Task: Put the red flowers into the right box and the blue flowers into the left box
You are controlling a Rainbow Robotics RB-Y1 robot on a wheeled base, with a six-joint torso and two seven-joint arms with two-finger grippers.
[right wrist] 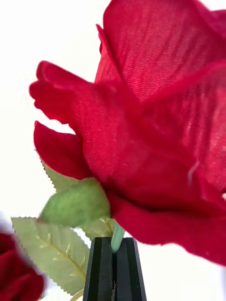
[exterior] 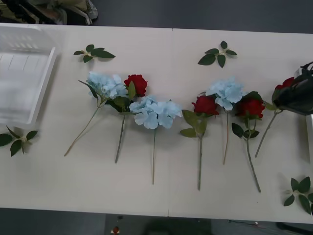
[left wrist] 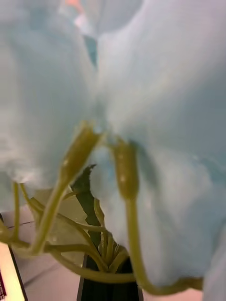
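My right gripper (exterior: 279, 99) hangs at the table's far right, its black fingers (right wrist: 101, 273) shut on the green stem just below a red flower's bloom (right wrist: 155, 117); that rose (exterior: 286, 83) trails its stem toward the table front. My left gripper (left wrist: 109, 284) is shut on the gathered stems of a blue flower (left wrist: 155, 94) whose petals crowd the left wrist view. Three red flowers (exterior: 137, 84) (exterior: 205, 104) (exterior: 252, 106) and three blue flowers (exterior: 105, 84) (exterior: 155, 112) (exterior: 226, 92) lie in a row mid-table. The white left box (exterior: 41, 83) stands at the back left.
Loose green leaf sprigs lie at the back (exterior: 94, 53) (exterior: 217, 55), the front left (exterior: 17, 138) and the front right (exterior: 299, 193). A pale strip (exterior: 309, 137) at the right edge may be the right box; I cannot tell.
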